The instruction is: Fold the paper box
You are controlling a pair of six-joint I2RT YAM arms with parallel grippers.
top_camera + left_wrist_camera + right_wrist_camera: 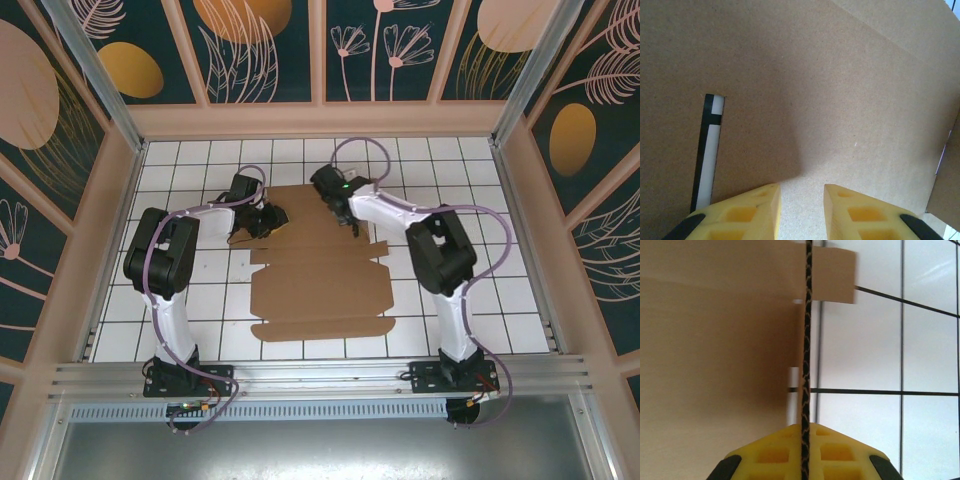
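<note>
tiled table (180,160), matte (corrugated) paper box (320,290)

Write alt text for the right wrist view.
The yellow-fingered right gripper is shut on a flap of the brown paper box, seen edge-on up the middle. More cardboard lies to the left, and the white tiled table to the right.

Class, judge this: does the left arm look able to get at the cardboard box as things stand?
Probably yes: the left gripper sits close over the cardboard box, jaws apart, with nothing in between.
</note>
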